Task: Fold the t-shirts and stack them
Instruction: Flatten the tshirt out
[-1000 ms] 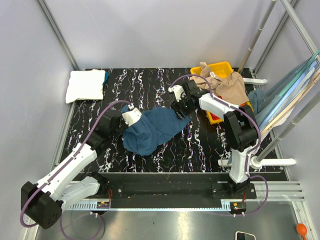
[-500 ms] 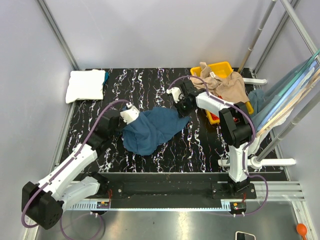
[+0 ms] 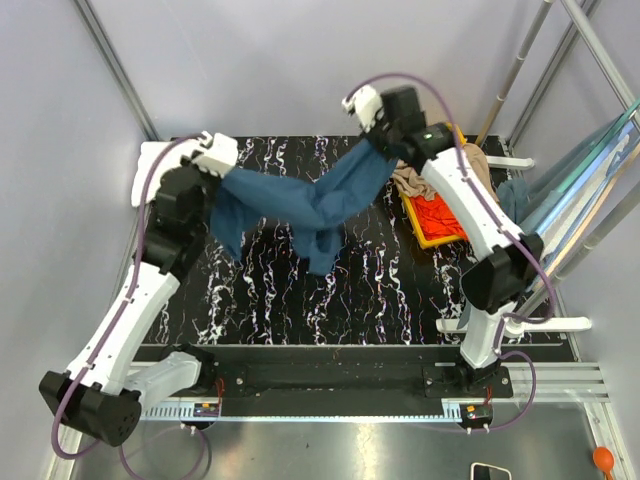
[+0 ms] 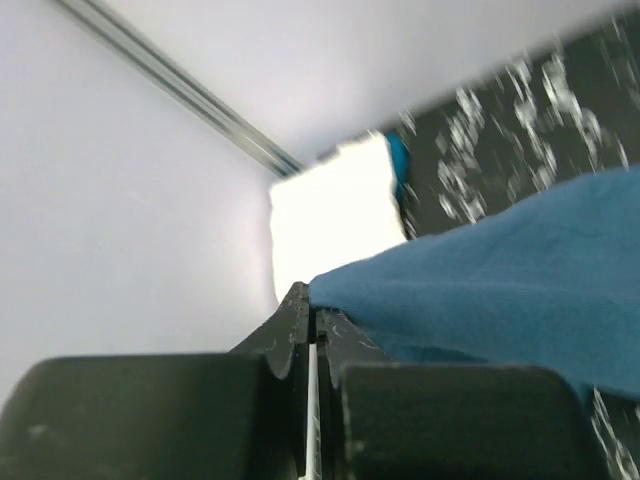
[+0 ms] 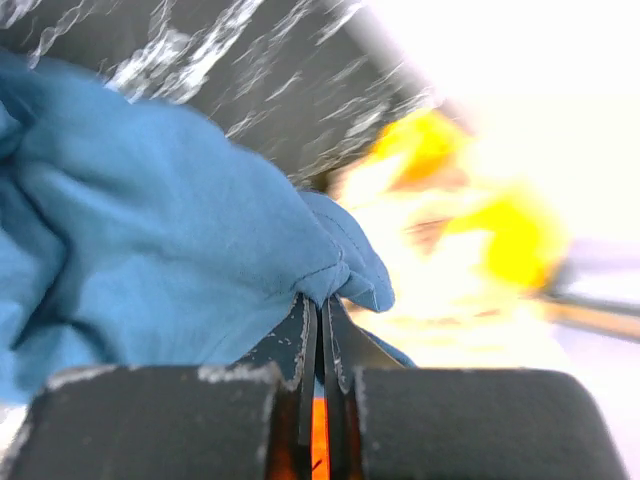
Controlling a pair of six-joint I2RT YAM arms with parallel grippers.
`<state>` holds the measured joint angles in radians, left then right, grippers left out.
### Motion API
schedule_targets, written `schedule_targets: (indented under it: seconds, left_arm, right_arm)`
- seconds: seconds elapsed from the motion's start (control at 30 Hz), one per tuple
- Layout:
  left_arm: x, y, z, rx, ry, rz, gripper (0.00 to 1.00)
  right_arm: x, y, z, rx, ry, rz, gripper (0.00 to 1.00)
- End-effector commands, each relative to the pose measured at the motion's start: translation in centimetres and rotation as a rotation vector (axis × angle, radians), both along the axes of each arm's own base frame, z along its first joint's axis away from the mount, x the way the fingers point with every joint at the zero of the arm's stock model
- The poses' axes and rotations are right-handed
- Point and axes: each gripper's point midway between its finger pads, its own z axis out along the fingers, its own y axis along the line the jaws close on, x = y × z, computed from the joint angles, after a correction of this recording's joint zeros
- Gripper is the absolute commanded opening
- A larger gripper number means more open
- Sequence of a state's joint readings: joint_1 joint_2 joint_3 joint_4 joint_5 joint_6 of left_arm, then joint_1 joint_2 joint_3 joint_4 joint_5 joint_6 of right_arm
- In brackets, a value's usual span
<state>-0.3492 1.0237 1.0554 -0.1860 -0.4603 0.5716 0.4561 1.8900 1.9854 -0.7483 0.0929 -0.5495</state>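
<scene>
The dark teal-blue t-shirt [image 3: 300, 200] hangs stretched in the air between both arms, its middle sagging toward the table. My left gripper [image 3: 222, 178] is shut on its left end, and the wrist view shows cloth [image 4: 500, 280] pinched at the left gripper [image 4: 312, 300]. My right gripper [image 3: 385, 145] is shut on the right end, with a bunched edge of blue cloth [image 5: 200, 250] clamped in the right gripper [image 5: 320, 305]. A folded white t-shirt [image 3: 150, 160] lies at the back left corner, partly behind my left arm. Tan and red-orange t-shirts [image 3: 435, 205] sit in the yellow bin.
A yellow bin [image 3: 450, 132] stands at the back right of the black marbled table [image 3: 380, 290]. Pale blue and beige garments hang on a rack at the right. Grey walls close in the back and left.
The right gripper closed on the teal-blue t-shirt's right end. Both arms then rose and spread apart, lifting the shirt off the table and stretching it out.
</scene>
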Motion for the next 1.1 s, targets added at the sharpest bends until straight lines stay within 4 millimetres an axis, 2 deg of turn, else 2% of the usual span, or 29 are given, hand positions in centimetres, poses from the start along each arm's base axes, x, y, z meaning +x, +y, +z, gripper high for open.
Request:
schedule_targets:
  seconds: [0.0,0.03,0.07,0.1,0.13,0.17,0.2,0.23,0.43,0.6,0.63,0.67,0.73,0.77,0.83,0.9,0.93,0.97,1.0,1.07]
  left_arm:
    - [0.7,1.2,7.5,-0.008,-0.177,0.056,0.0]
    - [0.7,1.4,9.2,-0.012,-0.208,0.066,0.0]
    - [1.2,1.8,9.5,-0.006,-0.207,0.083,0.0]
    - [1.4,2.0,9.9,-0.01,-0.213,0.089,0.0]
    - [1.3,2.2,11.2,-0.019,-0.235,0.093,0.0]
    - [1.8,2.5,11.2,-0.016,-0.231,0.106,0.0]
    - [1.9,2.9,11.8,-0.019,-0.24,0.122,0.0]
    - [2.0,3.0,12.2,-0.021,-0.247,0.127,0.0]
    - [1.8,3.5,12.7,-0.01,-0.251,0.139,0.0]
    - [-0.4,3.0,13.4,-0.012,-0.248,0.064,0.0]
    - [-0.8,2.9,12.9,-0.006,-0.226,0.051,0.0]
    - [-1.7,2.9,13.3,-0.008,-0.235,0.031,0.0]
    - [-2.6,2.7,12.5,0.017,-0.202,0.005,0.0]
    - [-3.6,2.6,12.8,0.02,-0.213,-0.021,0.0]
    - [-4.5,2.5,11.8,0.043,-0.18,-0.052,0.0]
    - [-6.0,2.0,11.8,0.04,-0.185,-0.099,0.0]
    - [-6.5,1.8,11.0,0.044,-0.154,-0.12,0.0]
    - [-7.5,1.4,11.2,0.038,-0.167,-0.16,0.0]
    - [-8.1,1.2,10.4,0.043,-0.133,-0.183,0.0]
    - [-9.5,0.5,10.1,0.035,-0.122,-0.241,0.0]
  right_arm:
    - [-1.0,-4.5,12.3,-0.122,-0.274,-0.077,0.0]
    - [-0.9,-4.9,13.0,-0.154,-0.29,-0.078,0.0]
    - [-0.9,-5.2,13.9,-0.165,-0.312,-0.087,0.0]
    - [-0.9,-5.8,15.6,-0.168,-0.351,-0.11,0.0]
    - [-0.8,-6.0,15.7,-0.189,-0.351,-0.109,0.0]
    - [-0.8,-6.2,16.3,-0.193,-0.363,-0.114,0.0]
    - [-1.0,-6.4,18.0,-0.184,-0.397,-0.125,0.0]
    - [-1.0,-6.5,17.9,-0.199,-0.387,-0.123,0.0]
    - [-2.1,-7.0,20.3,-0.188,-0.43,-0.126,0.0]
    - [-4.4,-7.3,21.7,-0.154,-0.431,-0.094,0.0]
    - [-5.4,-7.6,22.6,-0.135,-0.448,-0.088,0.0]
    - [-6.0,-7.6,23.0,-0.122,-0.452,-0.075,0.0]
    - [-7.6,-7.6,24.0,-0.094,-0.462,-0.042,0.0]
    - [-8.2,-7.6,24.1,-0.087,-0.459,-0.029,0.0]
    - [-9.9,-7.8,24.3,-0.092,-0.45,0.008,0.0]
    - [-10.9,-7.8,24.0,-0.102,-0.428,0.034,0.0]
    - [-11.6,-8.1,24.3,-0.102,-0.433,0.037,0.0]
    - [-12.1,-8.2,24.5,-0.099,-0.434,0.041,0.0]
    - [-12.9,-8.4,24.8,-0.093,-0.437,0.05,0.0]
    - [-13.8,-8.7,25.3,-0.084,-0.45,0.056,0.0]
